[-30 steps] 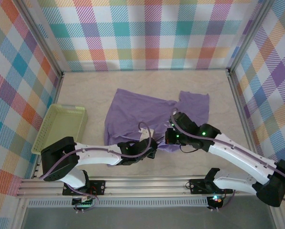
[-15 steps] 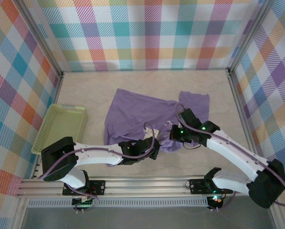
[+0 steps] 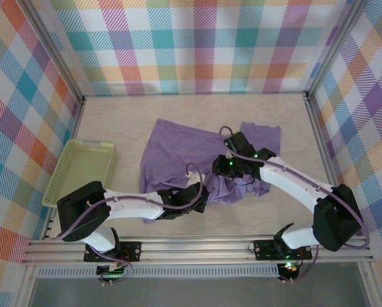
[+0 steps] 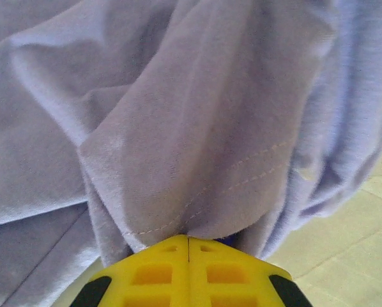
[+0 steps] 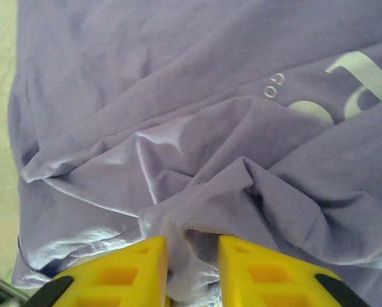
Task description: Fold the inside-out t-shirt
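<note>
- One inside-out t-shirt (image 3: 178, 150), lavender, wrinkled, lying at mid-table, slightly right of centre. Far part spread flat; near edge rucked up into a heap between the two grippers. One sleeve (image 3: 262, 137) fanned out at the far right.
- Right wrist view: pale lettering (image 5: 363, 70) on the fabric, cut off by the frame edge and not legible in full.
- Left wrist view: one hem with a double row of stitching (image 4: 242, 173) running across the raised fold.
- Left gripper (image 3: 202, 195) at the near edge of the shirt. Its two yellow fingers (image 4: 152, 272) are pressed together, pinching the stitched hem, and cloth drapes upward from the nip.
- Right gripper (image 3: 224, 167) over the rucked middle, just beyond the left one. Its two yellow fingers (image 5: 124, 268) stand apart, with a loose ruck of fabric in the gap.
- Two arms, white with black joints, both reaching inward and converging on the shirt.
- One pale yellow-green tray (image 3: 89, 145) at the left table edge, well apart from the shirt.
- Table (image 3: 127, 121) beige, marbled.
</note>
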